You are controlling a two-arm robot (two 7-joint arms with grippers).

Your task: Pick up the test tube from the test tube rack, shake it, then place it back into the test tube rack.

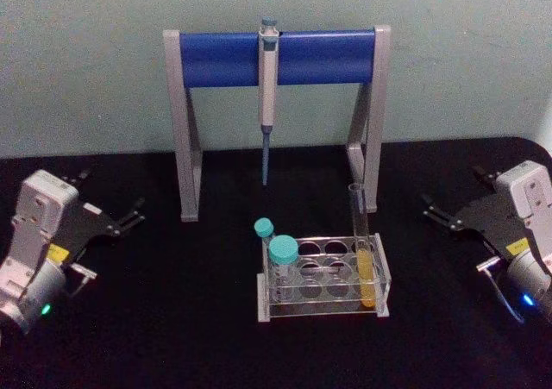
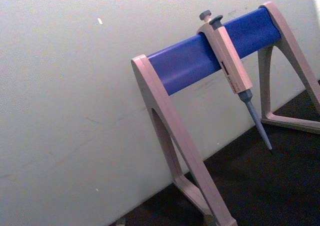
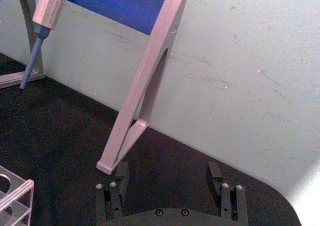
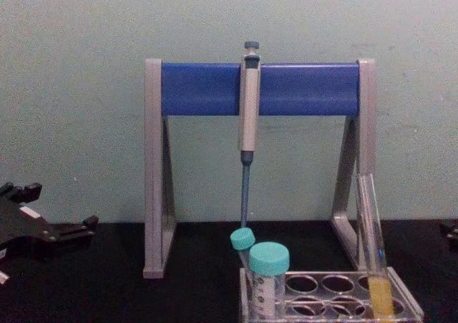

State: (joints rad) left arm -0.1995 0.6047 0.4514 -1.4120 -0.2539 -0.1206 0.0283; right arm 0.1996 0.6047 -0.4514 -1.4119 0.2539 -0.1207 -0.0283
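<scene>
Right claw (image 3: 167, 175): jaws wide, empty; left claw (image 1: 113, 194) likewise. We judge step 1 pending: test tube (image 1: 363, 251), seated in test tube rack (image 1: 321, 313) left of right claw, needs reaching, gripping.

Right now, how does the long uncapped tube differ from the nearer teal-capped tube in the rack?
The test tube is taller and thinner; the nearer teal-capped tube is short and wider. The test tube is open on top; the teal-capped tube wears a cap. The test tube stands at the right end, the teal-capped tube at the left. Both sit in the test tube rack.
</scene>
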